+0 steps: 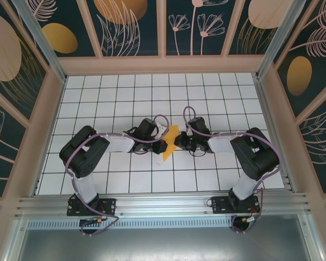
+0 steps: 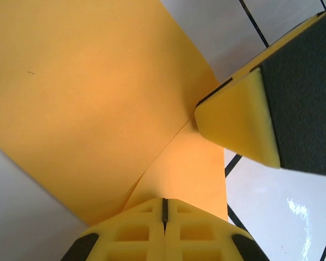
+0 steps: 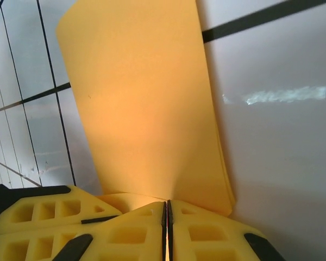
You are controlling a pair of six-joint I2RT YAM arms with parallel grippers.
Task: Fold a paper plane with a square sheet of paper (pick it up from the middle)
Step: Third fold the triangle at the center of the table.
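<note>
White, black-gridded counter (image 1: 125, 179), boxed in by dark floral wall panels, carries both arms. They meet at its middle over the bright-orange, partly folded sheet of thin paper (image 1: 167, 153), which sits between the two sets of fingers. Left first: the left arm's yellow fingers (image 2: 155, 209) are pressed fully together with no gap at their seam, pinching the paper where a crease and overlapping layers run into them. The right arm's yellow fingers (image 3: 157, 213) are still slightly open at the sheet's narrow end, the rest fanning away over the tiles. One of their tips also appears in the left wrist view, just beside the crease. The risk I see is that two grippers so near each other leave little slack — if either arm pulls or twists out of step, the thin paper could tear or slide free. The loose layers could also shift and set the next crease crooked.
</note>
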